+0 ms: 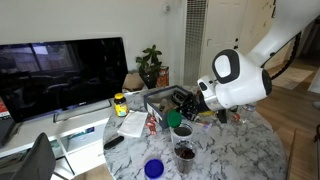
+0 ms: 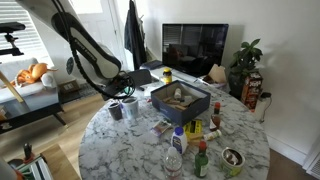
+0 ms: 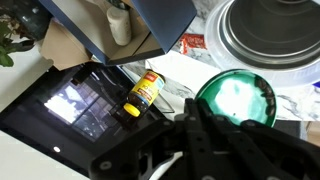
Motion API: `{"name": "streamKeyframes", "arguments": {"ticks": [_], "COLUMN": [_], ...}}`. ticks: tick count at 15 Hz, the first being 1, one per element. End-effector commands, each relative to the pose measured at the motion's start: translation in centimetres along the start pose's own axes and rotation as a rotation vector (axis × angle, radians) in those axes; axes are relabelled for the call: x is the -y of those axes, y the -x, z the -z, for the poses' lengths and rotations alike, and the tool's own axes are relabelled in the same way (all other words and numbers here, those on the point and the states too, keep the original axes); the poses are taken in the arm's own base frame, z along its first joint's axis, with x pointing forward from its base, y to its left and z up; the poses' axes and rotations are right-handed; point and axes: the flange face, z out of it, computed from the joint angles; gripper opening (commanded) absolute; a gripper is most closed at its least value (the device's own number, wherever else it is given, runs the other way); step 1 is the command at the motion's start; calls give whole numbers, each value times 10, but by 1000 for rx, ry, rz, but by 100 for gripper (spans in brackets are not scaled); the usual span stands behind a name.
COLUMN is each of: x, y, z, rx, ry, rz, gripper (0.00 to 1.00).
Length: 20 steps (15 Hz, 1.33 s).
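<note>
Tool (image 3: 195,128) closed, most likely on the green lid (image 3: 237,98), right of centre in wrist view. Step looks like carrying. Next move: you centre lid over a cup, open tool, avoid yellow bottle (image 3: 143,95).

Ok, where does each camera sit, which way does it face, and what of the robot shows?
In an exterior view: above the table, facing TV and plant; white arm enters at picture right, gripper at the green lid.
In an exterior view: higher, across the table, facing the TV; arm enters at picture left.
Wrist view: looks down past the gripper at green lid and yellow bottle.
Shared: both exterior views show table, TV, plant.
</note>
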Motion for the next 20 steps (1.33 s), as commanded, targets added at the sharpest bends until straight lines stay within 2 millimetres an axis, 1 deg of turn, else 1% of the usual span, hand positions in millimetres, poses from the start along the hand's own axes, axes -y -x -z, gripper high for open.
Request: {"name": "streamKeyframes", "arguments": {"ticks": [1, 2, 3, 6, 13, 16, 20], "x": [-1, -1, -4, 2, 9, 14, 20], "y": [-1, -1, 3, 1, 0, 1, 7], "z": [0, 0, -1, 0, 0, -1, 4], "rx": [-1, -1, 22, 39, 46, 44, 38], "ry": [2, 2, 18, 7, 77, 112, 126], "rz": [-1, -1, 24, 88, 267, 305, 338], "gripper": [7, 2, 2, 2, 2, 2, 2]}}
